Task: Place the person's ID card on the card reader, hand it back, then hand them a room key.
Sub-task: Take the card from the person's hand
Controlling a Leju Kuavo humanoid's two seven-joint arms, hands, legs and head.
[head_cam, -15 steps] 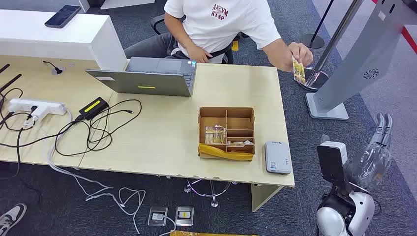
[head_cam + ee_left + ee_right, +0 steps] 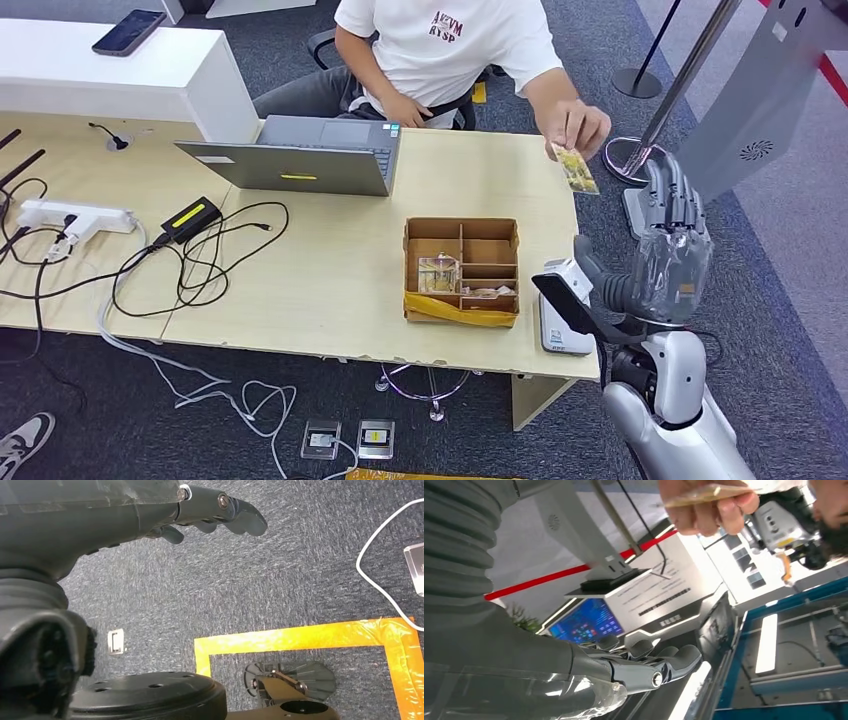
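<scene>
Right hand [image 2: 672, 215] is raised off the far right corner of the desk [image 2: 330, 275], fingers [image 2: 668, 195] extended and apart, palm empty, nothing held. Its arm partly covers the grey card reader [image 2: 556, 330], which lies flat on the desk just right of the cardboard tray [image 2: 461, 270]. In the right wrist view the same hand [image 2: 644, 667] shows fingers stretched out with gaps between them, and the person's hand [image 2: 706, 510] with the card is above the fingertips, apart from them.

ID card [image 2: 576, 168]: pinched in the person's hand [image 2: 575, 128], tilted, held over the desk's far right corner, beyond the tray and near the robot's fingertips but not touching them. The person sits behind the desk in a white T-shirt.

The tray has several compartments; a few small cards lie in the near left ones, too small to tell which is a room key.

Left hand [image 2: 210, 512]: hangs over the grey carpet in the left wrist view, fingers loosely curved and apart, holding nothing.

Left of the tray: an open laptop [image 2: 295, 160], a black adapter [image 2: 190, 218] with looped cables, a white power strip [image 2: 70, 218]
</scene>
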